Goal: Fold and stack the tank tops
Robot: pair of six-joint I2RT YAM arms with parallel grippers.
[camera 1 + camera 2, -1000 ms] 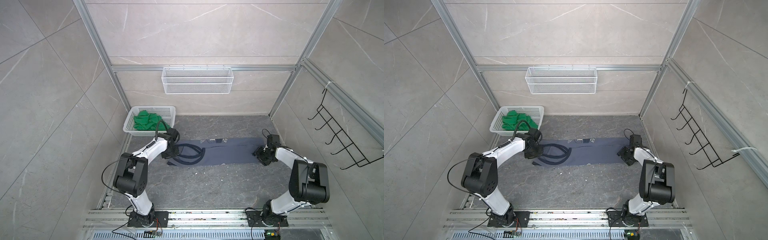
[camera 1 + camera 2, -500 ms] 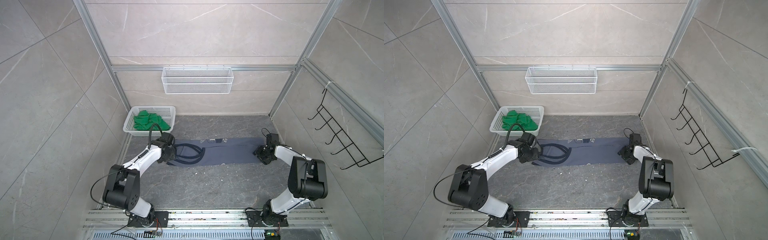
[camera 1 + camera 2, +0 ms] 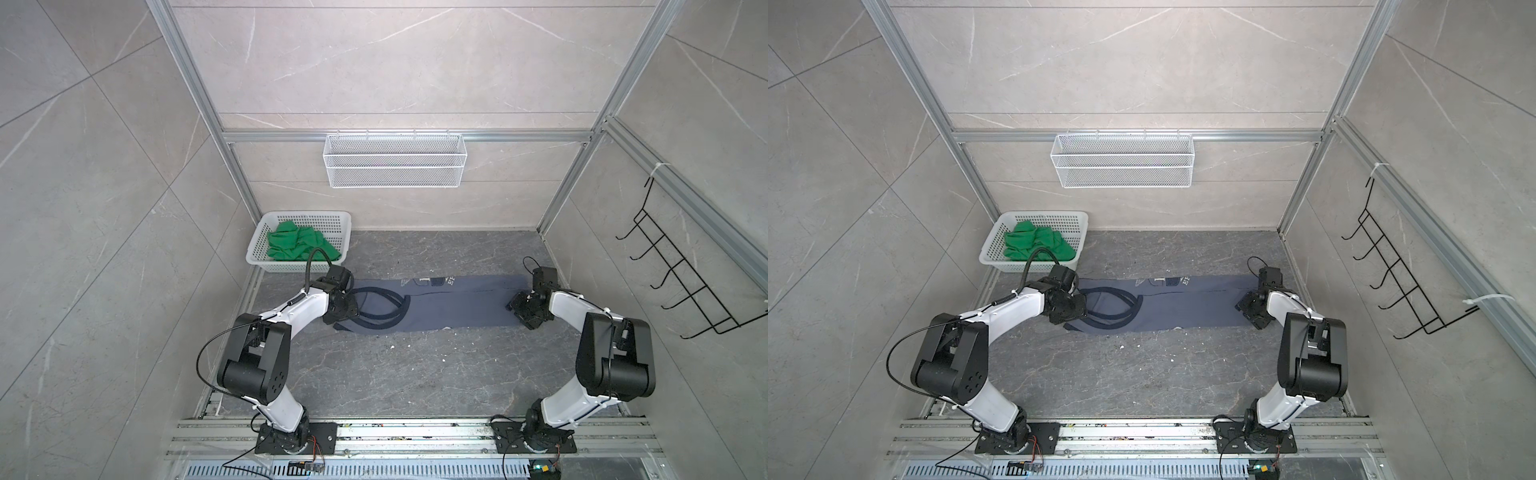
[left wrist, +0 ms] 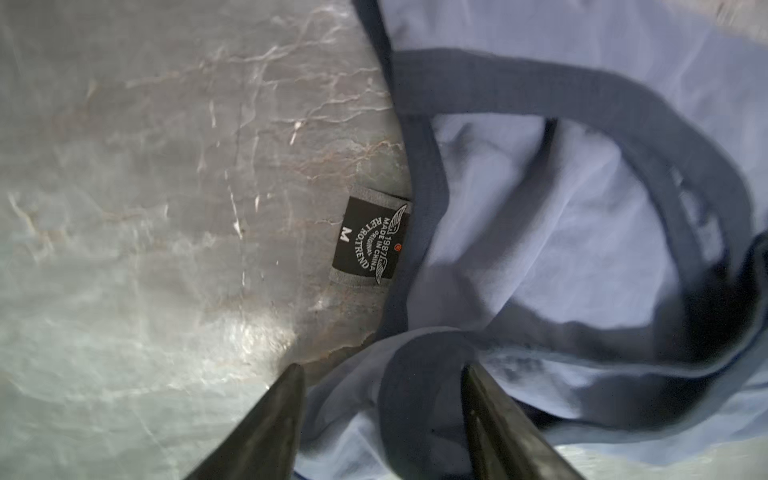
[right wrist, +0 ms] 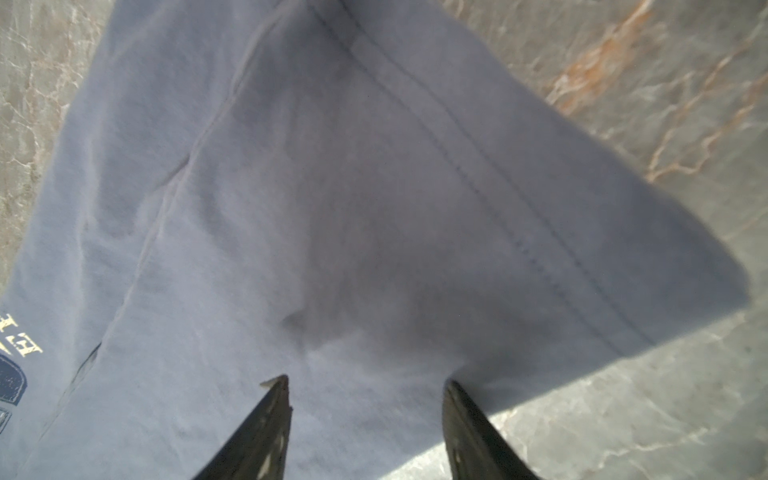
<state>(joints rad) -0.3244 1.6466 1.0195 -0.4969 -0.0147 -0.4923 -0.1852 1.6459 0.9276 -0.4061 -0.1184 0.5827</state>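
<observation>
Two tank tops show: the green tank top [image 3: 299, 245] lies crumpled inside the white basket [image 3: 309, 216], and the blue tank top [image 3: 449, 307] lies as a long narrow strip on the floor, its strap end just beside the basket. My left gripper [image 4: 380, 374] stands there, jaws apart astride a dark strap. My right gripper [image 5: 365, 382], jaws likewise apart, is over the hem end farthest from the basket.

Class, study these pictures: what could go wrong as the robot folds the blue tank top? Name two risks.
1. The left claw straddles a bunched dark strap; closing might catch only the strap and skew the blue tank top.
2. The right claw, open over the hem, may pinch just one layer.
</observation>
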